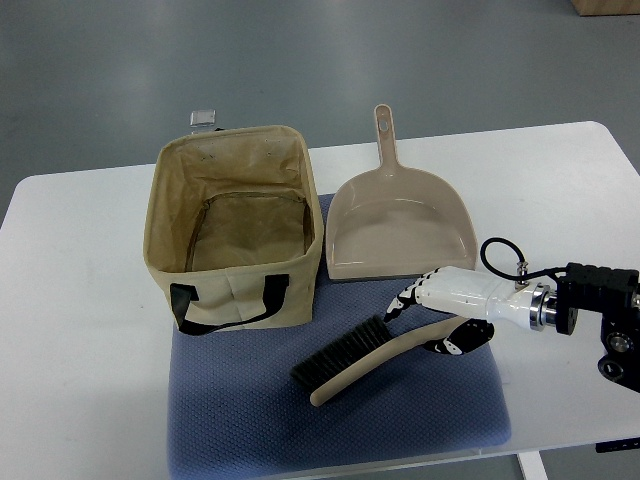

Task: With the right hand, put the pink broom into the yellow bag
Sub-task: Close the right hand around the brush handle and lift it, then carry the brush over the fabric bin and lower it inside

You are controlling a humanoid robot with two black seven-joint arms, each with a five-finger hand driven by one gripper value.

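Observation:
The pinkish-beige broom (365, 360), a hand brush with dark bristles, lies flat on the blue mat (250, 420), its handle pointing right. My right hand (428, 322) comes in from the right edge and sits over the handle's right end. Its fingers (408, 298) stretch out above the handle and its thumb (455, 343) lies below it, not closed around it. The yellow fabric bag (165, 215) stands open and upright to the left, with black handles on its front and nothing visible inside. The left arm does not show.
A beige dustpan (400, 225) lies just behind my right hand, touching the bag's right side. The white table (80, 330) carries the mat and runs on to the right past my wrist. A small clear item (203, 117) lies behind the bag.

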